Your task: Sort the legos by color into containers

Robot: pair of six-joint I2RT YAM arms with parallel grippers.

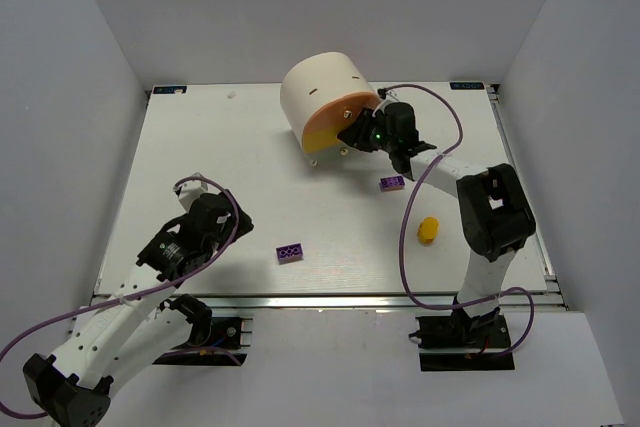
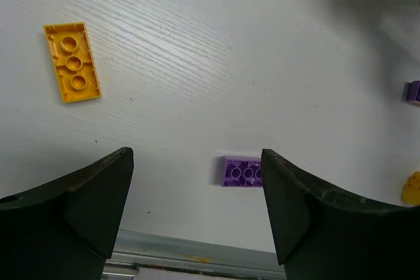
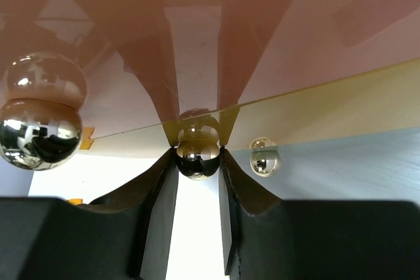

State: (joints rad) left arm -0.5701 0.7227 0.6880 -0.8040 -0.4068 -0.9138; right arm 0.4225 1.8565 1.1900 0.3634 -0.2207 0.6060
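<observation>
The cream cabinet (image 1: 320, 92) lies at the back of the table with its drawer fronts facing my right gripper (image 1: 354, 133). In the right wrist view the peach-orange drawer (image 3: 197, 31) and the yellow drawer (image 3: 328, 103) fill the upper part of the frame. My right gripper (image 3: 198, 152) is shut on the yellow drawer's chrome knob (image 3: 197, 162). My left gripper (image 2: 197, 155) is open and empty above the table. A purple lego (image 2: 241, 172) lies ahead of it and an orange lego (image 2: 72, 62) lies at the left. No green lego is in view.
A second purple lego (image 1: 391, 183) and a yellow lego (image 1: 428, 229) lie near the right arm. The first purple lego (image 1: 291, 252) lies near the front middle. The table's metal front rail (image 2: 197, 254) runs just below the left fingers. Grey walls close in three sides.
</observation>
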